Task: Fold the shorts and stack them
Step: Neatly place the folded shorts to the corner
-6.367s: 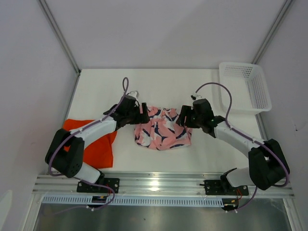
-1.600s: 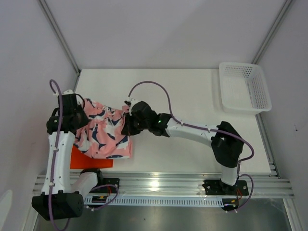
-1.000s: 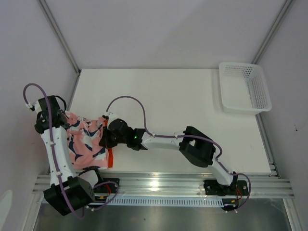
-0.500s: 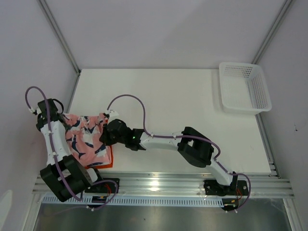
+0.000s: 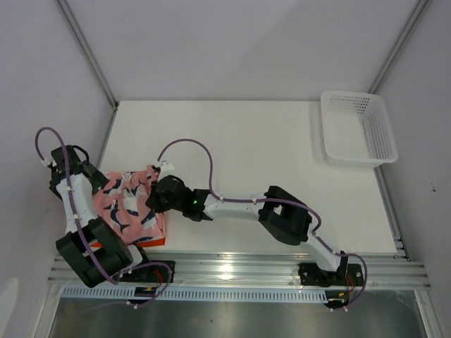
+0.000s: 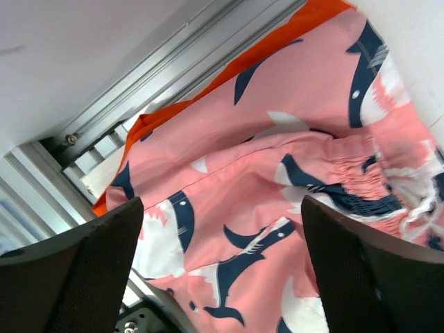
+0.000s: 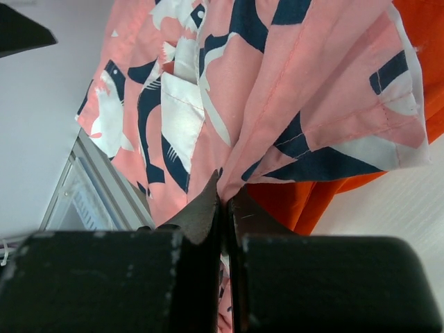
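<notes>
The pink fish-print shorts (image 5: 130,204) lie on top of the orange shorts (image 5: 158,231) at the table's near left. Only a strip of orange shows under them. My right gripper (image 5: 151,197) is shut on the right edge of the pink shorts (image 7: 291,90), with orange shorts (image 7: 333,187) showing beneath. My left gripper (image 5: 99,184) stands open just above the pink shorts (image 6: 263,208), nothing between its fingers (image 6: 354,270). Orange fabric (image 6: 277,35) peeks out at the pile's near edge.
A white mesh basket (image 5: 359,127) stands at the far right of the table (image 5: 268,148). The aluminium rail (image 5: 239,267) runs along the near edge. The left wall is close beside my left arm.
My left gripper has opened and let go of the pink shorts, which have settled onto the orange pair. The right gripper keeps its hold and has moved left.
</notes>
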